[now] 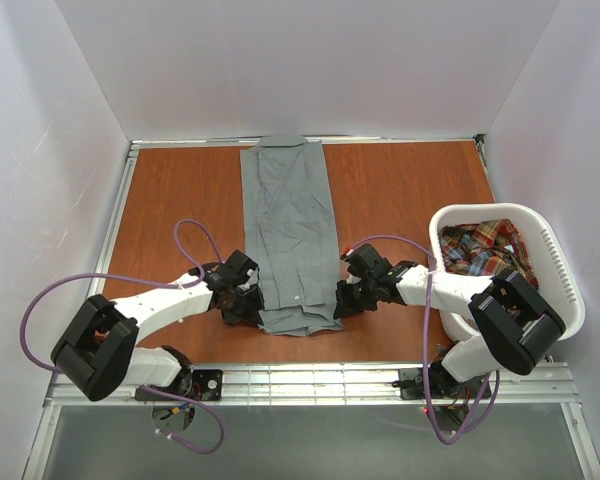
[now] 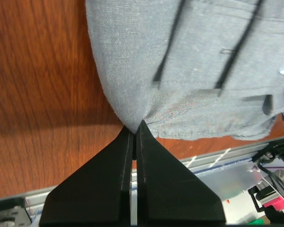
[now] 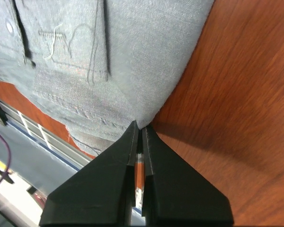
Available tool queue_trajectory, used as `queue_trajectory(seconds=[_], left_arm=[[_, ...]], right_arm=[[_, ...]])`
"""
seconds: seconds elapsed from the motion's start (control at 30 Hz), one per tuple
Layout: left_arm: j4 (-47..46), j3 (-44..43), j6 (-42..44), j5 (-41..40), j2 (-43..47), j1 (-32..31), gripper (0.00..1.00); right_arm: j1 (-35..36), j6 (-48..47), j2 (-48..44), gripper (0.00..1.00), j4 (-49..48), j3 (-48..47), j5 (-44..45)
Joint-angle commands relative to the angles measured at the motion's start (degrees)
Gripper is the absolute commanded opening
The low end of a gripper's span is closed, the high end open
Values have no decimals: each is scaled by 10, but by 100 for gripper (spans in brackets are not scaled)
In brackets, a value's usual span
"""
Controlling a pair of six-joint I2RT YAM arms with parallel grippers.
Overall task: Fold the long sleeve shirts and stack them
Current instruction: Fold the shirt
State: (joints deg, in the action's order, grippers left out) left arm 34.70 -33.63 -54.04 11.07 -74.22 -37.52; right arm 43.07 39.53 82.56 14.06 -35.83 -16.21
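Both shirts are unfinished: the grey shirt (image 1: 290, 230) lies on the surface (image 1: 170, 200) as a long narrow strip, sides apparently folded in, the left end effector (image 2: 135, 135) and right end effector (image 3: 141, 127) each clenched on a near side edge; crosswise folds remain, and the plaid shirt (image 1: 485, 248) sits crumpled in the basket (image 1: 562, 275)
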Motion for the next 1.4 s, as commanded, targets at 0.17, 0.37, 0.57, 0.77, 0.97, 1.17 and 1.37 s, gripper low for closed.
queue_trajectory(seconds=[0.17, 0.37, 0.57, 0.77, 0.97, 1.17, 1.37], left_arm=[[132, -17, 13, -6, 83, -3, 0], [177, 14, -26, 9, 158, -26, 0], [242, -67, -28, -59, 206, -28, 0], [240, -234, 0, -181, 148, -28, 0], [169, -340, 54, -254, 37, -22, 0], [95, -405, 111, -293, -72, 26, 0], [0, -425, 159, -274, -143, 88, 0]], right_arm=[[22, -86, -45, 1, 156, -36, 27], [77, -67, -95, 1, 188, -26, 1], [79, -55, -147, 1, 217, -66, 22], [48, -84, -122, 1, 269, -208, 36], [-38, -140, -40, 1, 284, -336, 17], [-88, -192, 68, 1, 292, -460, 5], [-130, -226, 161, 1, 294, -551, -1]])
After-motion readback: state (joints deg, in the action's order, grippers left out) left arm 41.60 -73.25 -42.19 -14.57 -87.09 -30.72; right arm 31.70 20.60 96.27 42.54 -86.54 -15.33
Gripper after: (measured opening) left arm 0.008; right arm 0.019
